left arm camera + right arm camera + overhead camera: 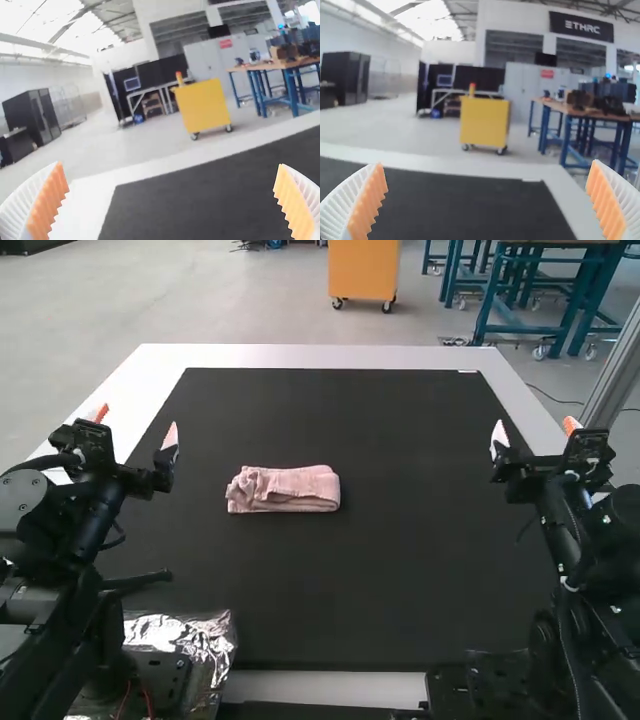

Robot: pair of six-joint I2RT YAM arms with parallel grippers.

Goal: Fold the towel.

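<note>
1. L arm extended up from lower L; L gripper upper L, fingers wide apart.
2. Towel folded, L of ctr on blk mat.
3. R arm angled up-L; R gripper upper R, fingers wide apart.

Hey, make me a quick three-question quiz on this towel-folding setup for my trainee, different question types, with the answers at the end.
1. Multiple choice: How does the pink cloth towel lie on the flat black mat?
A) Spread out flat
B) Folded into a small oblong bundle
C) Hanging over the mat's edge

2. True or false: The left gripper and the right gripper, both with white ribbed fingers and orange pads, are open.

3. Fill in the blank: Of the two grippers, the ____ one is nearer the towel.

Key: 1. B; 2. True; 3. left
</note>
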